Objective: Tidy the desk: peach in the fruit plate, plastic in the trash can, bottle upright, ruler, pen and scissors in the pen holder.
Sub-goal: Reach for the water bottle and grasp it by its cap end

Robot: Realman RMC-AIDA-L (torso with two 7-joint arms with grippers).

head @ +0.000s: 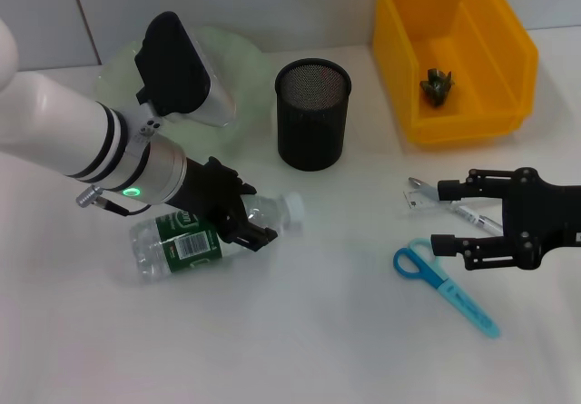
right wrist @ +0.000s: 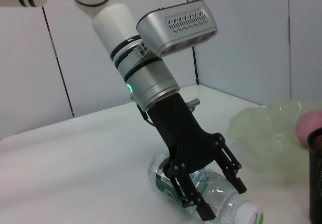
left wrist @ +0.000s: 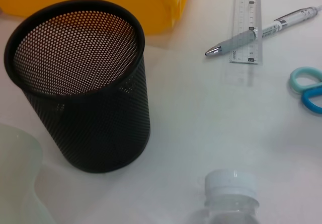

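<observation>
Desk (head: 318, 331) — bottle (head: 195, 241) lying within left gripper (head: 247, 225).

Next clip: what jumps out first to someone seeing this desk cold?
The left gripper straddles the water bottle lying on its side at front left, fingers around its clear body near the neck. Behind it stands the black mesh pen holder, with the yellow bin at back right. The right gripper hovers open over the ruler, pen and blue scissors.

A lab or test bench is suggested. A plain white table (head: 318, 331) is backed by bare grey wall panels (right wrist: 241, 38), and staged desk items are laid out: a mesh holder (head: 312, 113) and a yellow bin (head: 454, 50).
</observation>
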